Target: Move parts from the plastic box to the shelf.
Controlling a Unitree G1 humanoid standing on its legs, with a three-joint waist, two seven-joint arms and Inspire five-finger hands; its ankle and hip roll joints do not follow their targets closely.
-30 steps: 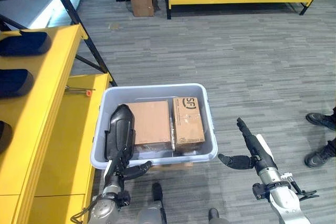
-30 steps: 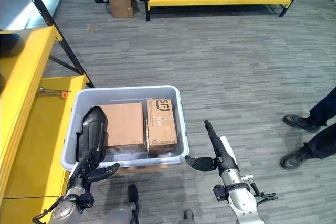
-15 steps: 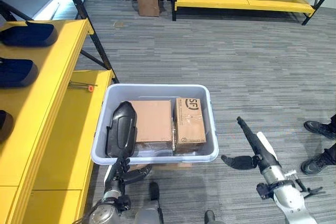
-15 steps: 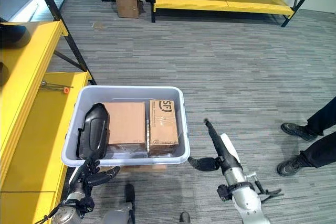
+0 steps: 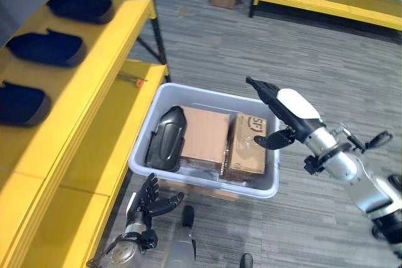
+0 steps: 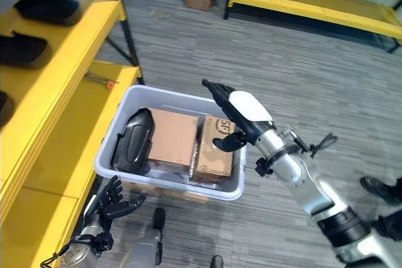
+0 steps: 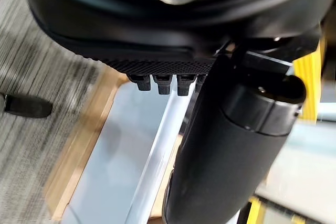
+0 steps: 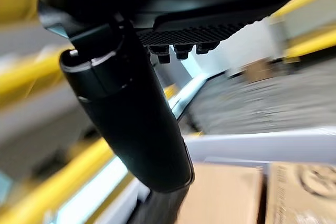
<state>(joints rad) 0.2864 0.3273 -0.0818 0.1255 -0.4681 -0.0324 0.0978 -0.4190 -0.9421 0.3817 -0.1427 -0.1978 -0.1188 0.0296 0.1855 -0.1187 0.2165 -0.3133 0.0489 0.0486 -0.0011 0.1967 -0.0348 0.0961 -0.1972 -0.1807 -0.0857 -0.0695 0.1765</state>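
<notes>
Grey plank floor (image 5: 326,61), yellow shelf (image 5: 81,101) on the robot's left: reach-in step, nothing lifted yet.
Right hand (image 5: 290,108), fingers straight and empty, hovers over the plastic box (image 5: 207,187); left hand (image 5: 151,200) hangs splayed below its near rim. Inside lie a black part (image 5: 166,139) and two cardboard boxes (image 5: 226,139); next it must descend and grasp.

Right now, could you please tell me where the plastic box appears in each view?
Left eye view: the plastic box sits at the centre.
Right eye view: it sits left of centre.
Left wrist view: its pale rim runs past the left robot hand.
Right wrist view: its pale rim lies past the right robot hand.
Shared landmark: the yellow shelf beside it.
</notes>
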